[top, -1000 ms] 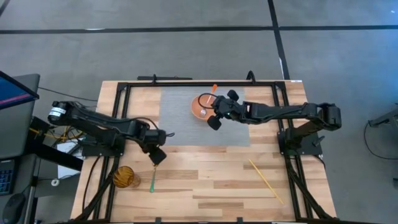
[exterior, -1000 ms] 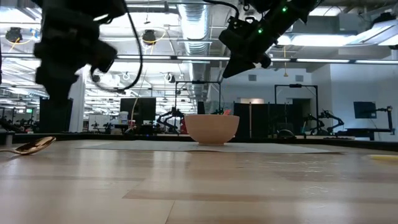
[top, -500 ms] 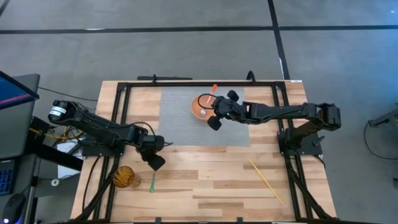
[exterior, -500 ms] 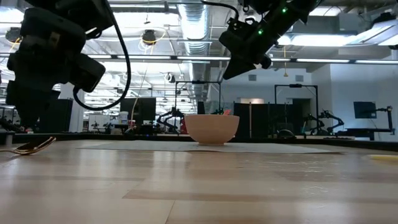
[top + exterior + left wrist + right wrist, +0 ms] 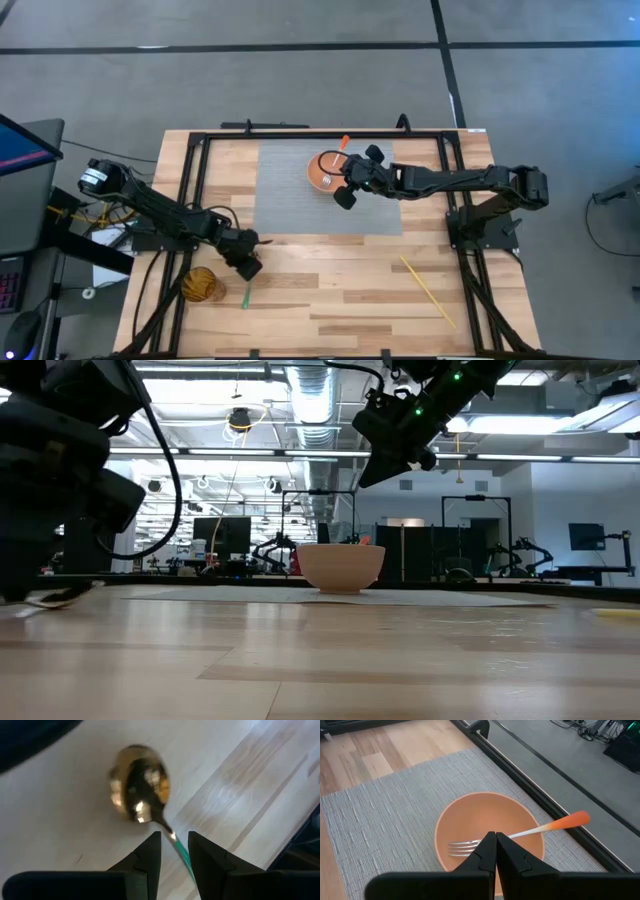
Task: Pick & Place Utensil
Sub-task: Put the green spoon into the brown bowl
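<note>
The spoon has a gold bowl (image 5: 140, 785) and a thin green handle (image 5: 181, 854); it lies flat on the wood near the table's near-left corner. Its handle (image 5: 244, 295) shows in the high view. My left gripper (image 5: 175, 837) is open and low over it (image 5: 248, 264), one finger on each side of the handle just behind the bowl, a gap showing on both sides. My right gripper (image 5: 495, 840) is shut and hangs above the orange bowl (image 5: 485, 812), (image 5: 325, 170). A fork with an orange handle (image 5: 567, 821) lies in that bowl, its handle leaning on the rim.
The bowl stands on a grey mat (image 5: 290, 190) at the table's far middle. A round amber object (image 5: 200, 285) sits left of the spoon handle. A thin yellow stick (image 5: 428, 290) lies on the near right. A black frame (image 5: 200, 140) runs along the table's edges.
My left gripper has come down and toward the table's near-left, ending low over the spoon with its fingers astride the handle. The spoon has stayed where it was.
</note>
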